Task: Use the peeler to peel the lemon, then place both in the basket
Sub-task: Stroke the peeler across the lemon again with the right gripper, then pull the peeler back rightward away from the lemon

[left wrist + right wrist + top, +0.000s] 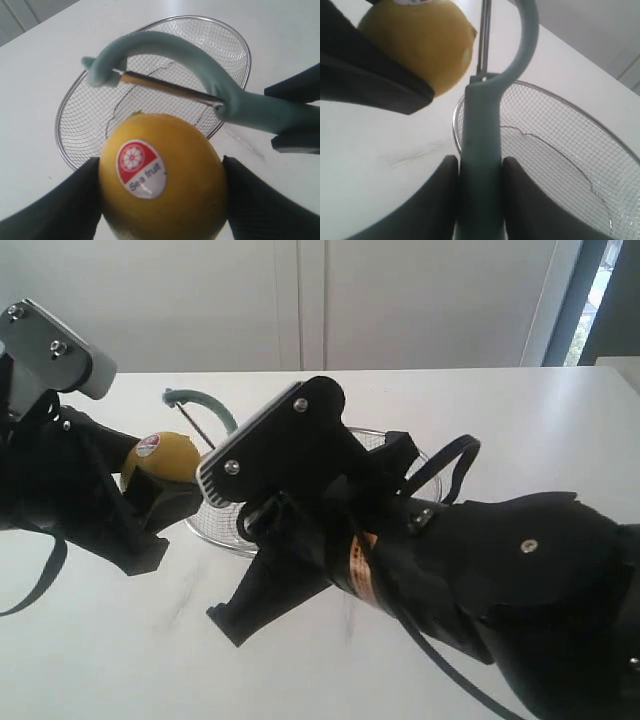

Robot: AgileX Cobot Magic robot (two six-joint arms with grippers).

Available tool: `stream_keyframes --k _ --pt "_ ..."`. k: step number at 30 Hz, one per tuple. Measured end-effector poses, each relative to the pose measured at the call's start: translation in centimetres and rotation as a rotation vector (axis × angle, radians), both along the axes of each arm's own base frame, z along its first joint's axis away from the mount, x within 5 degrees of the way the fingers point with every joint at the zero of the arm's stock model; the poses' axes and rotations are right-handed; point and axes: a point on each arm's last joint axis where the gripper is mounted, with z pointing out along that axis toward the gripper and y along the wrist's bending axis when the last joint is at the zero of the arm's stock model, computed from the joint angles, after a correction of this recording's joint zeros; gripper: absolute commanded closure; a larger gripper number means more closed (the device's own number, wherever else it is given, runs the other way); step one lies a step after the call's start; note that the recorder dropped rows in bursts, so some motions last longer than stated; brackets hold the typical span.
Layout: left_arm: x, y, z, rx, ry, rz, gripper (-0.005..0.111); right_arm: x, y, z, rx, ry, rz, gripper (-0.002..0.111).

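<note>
Left gripper (162,197) clamped on lemon (185,170), sticker up, at 9 o'clock of basket (240,40) in exterior view. Right gripper (481,200) pinches peeler (480,145) handle; blade head near lemon's 1 o'clock, contact unclear.

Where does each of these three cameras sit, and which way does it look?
Exterior view: off the arms, looking down across the table toward the wall; both black arms show.
Left wrist view: on the left arm, facing lemon, peeler and basket; its fingers flank the lemon.
Right wrist view: on the right arm, facing along the peeler; its fingers clamp the handle.
Shared: lemon, peeler, basket.
</note>
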Motion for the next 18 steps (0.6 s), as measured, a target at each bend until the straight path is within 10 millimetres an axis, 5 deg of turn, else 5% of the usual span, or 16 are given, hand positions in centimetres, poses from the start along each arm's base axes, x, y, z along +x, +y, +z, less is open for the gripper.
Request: stream_keyframes --k 8,18 --pt "0.0 0.0 0.0 0.000 0.000 0.000 0.107 -2.1 0.6 0.9 0.007 -0.057 0.018 0.108" --pt "0.0 0.0 0.0 0.000 0.000 0.000 0.107 -3.4 -3.6 5.2 -0.007 -0.221 -0.226 0.108"
